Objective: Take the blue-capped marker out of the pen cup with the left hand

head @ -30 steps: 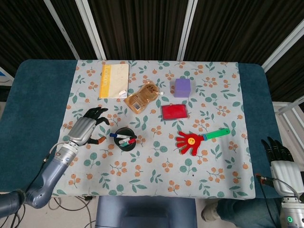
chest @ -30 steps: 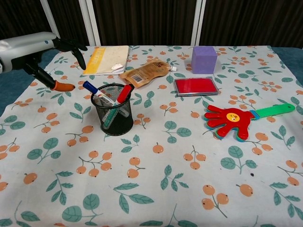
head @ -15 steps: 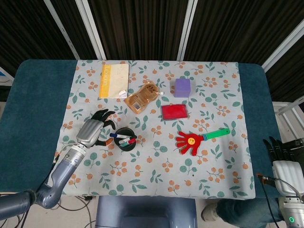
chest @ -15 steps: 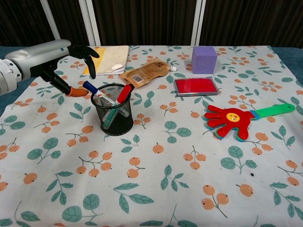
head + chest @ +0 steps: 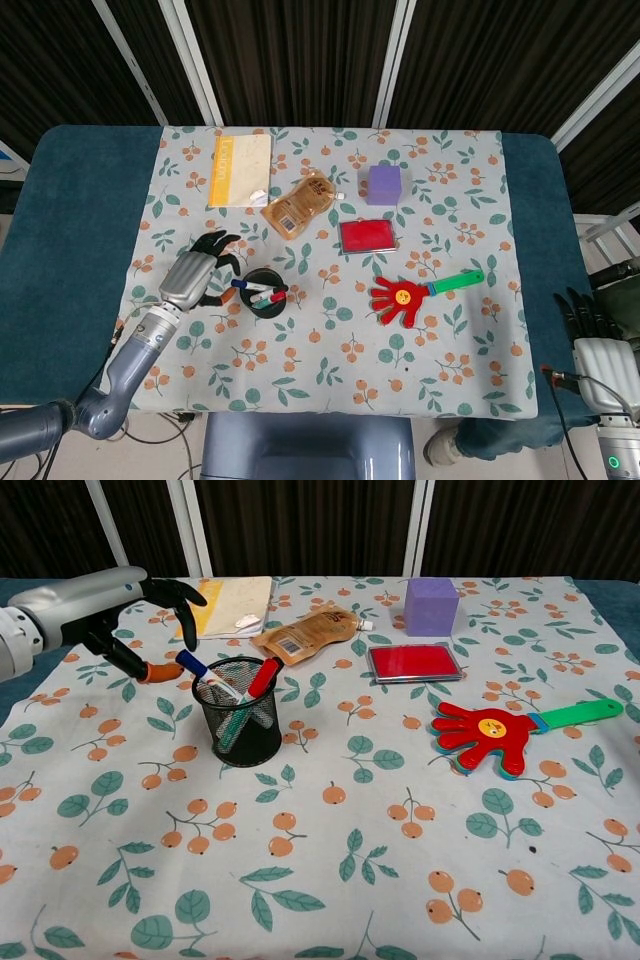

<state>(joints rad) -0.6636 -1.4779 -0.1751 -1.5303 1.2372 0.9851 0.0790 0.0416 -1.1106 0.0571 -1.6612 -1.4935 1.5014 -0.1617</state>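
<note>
A black mesh pen cup [image 5: 238, 722] [image 5: 265, 294] stands left of the table's middle with several markers in it. The blue-capped marker [image 5: 200, 675] [image 5: 246, 286] leans out over the cup's left rim. My left hand [image 5: 130, 610] [image 5: 192, 273] hovers just left of the cup, fingers spread, its orange-tipped thumb close beside the blue cap; I cannot tell whether it touches. Nothing is in that hand. My right hand [image 5: 592, 338] hangs off the table's right edge, fingers apart and holding nothing.
A yellow notebook [image 5: 226, 604] and a brown pouch [image 5: 306, 631] lie behind the cup. A red flat case [image 5: 413, 662], a purple cube [image 5: 431, 605] and a red hand-shaped clapper [image 5: 490, 730] lie to the right.
My left hand has moved right, toward the cup, bringing its thumb next to the blue cap. In the last half second it has barely shifted. The right hand stayed put.
</note>
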